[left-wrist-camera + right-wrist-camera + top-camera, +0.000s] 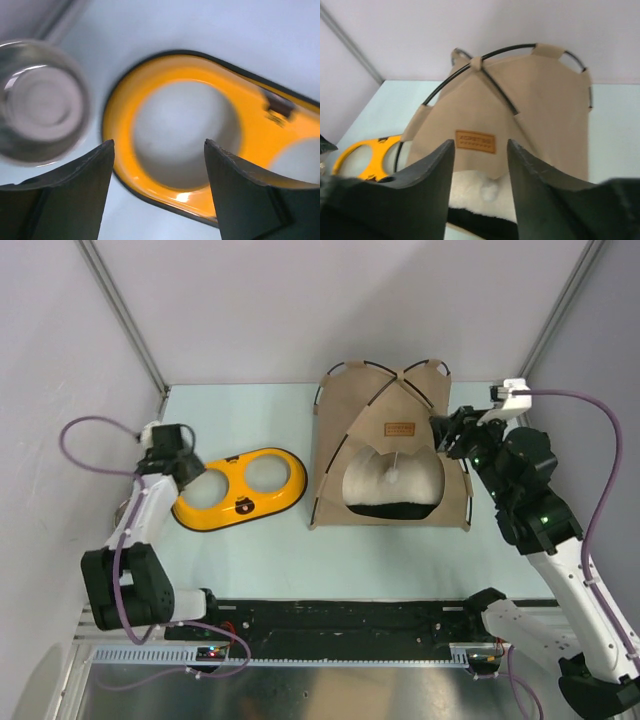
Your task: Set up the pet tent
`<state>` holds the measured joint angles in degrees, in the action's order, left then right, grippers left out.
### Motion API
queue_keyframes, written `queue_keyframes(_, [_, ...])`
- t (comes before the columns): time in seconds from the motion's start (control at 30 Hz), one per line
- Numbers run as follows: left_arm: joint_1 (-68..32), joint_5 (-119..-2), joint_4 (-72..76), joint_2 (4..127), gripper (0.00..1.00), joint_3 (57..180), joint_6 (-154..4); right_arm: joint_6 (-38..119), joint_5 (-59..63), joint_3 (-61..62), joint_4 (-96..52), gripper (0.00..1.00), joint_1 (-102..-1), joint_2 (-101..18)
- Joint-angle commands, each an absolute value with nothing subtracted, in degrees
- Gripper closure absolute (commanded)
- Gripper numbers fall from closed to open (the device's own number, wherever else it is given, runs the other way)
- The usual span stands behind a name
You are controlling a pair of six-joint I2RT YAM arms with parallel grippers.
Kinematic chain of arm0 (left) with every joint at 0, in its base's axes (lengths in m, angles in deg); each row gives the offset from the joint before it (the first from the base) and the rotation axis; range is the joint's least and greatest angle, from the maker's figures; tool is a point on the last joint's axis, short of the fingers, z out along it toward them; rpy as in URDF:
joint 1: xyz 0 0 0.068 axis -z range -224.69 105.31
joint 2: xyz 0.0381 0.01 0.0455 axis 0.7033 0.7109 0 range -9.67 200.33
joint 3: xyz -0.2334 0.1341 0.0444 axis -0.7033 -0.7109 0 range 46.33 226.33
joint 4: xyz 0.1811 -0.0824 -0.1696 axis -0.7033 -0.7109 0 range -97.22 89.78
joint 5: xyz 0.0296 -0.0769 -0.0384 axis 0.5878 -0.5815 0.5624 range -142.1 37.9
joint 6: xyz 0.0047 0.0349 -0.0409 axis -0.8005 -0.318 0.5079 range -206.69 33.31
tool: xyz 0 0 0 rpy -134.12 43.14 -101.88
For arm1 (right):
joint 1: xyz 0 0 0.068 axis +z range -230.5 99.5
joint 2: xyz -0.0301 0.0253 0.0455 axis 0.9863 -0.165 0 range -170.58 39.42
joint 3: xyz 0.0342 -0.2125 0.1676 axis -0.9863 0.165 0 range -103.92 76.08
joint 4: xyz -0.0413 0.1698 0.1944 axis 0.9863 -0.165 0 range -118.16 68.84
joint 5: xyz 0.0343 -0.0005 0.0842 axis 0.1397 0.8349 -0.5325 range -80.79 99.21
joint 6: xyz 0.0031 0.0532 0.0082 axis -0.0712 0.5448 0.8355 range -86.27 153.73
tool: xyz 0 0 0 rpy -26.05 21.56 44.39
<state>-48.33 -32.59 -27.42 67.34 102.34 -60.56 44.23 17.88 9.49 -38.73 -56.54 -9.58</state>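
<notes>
Mostly done, I reckon: tent [390,435] stands upper centre-right w/ pillow [392,480] inside; right pincer [480,142] half open, empty, facing it; left pincer [159,145] open, empty, over feeder [240,508]

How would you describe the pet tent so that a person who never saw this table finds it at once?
On the pale table, look just right of centre, beside the right tool: there stands the pet tent. It is tan fabric on thin black poles, with a brown label above its opening and a cream pillow inside. Its left neighbour, the feeder, is flat and yellow.
</notes>
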Motion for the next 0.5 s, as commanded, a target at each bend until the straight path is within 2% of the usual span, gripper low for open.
queue_keyframes(0.0, [-58.99,-30.39,-30.31,63.37,0.23,99.76,-57.13,45.53,17.80,6.69,-35.99,0.52,-50.45,-10.84])
queue_keyframes(0.17, [-64.86,-30.42,-30.36,66.95,0.17,100.92,-56.21,42.97,23.45,5.90,-35.00,0.46,-42.61,-11.60])
queue_keyframes(0.37, [-66.36,-21.88,-31.22,75.28,0.13,103.32,-54.91,43.08,22.24,4.95,-34.43,0.39,-40.62,-11.83])
queue_keyframes(0.47, [-67.84,-21.25,-31.14,78.58,0.13,104.28,-53.84,43.41,22.10,4.61,-34.77,0.38,-40.12,-11.73])
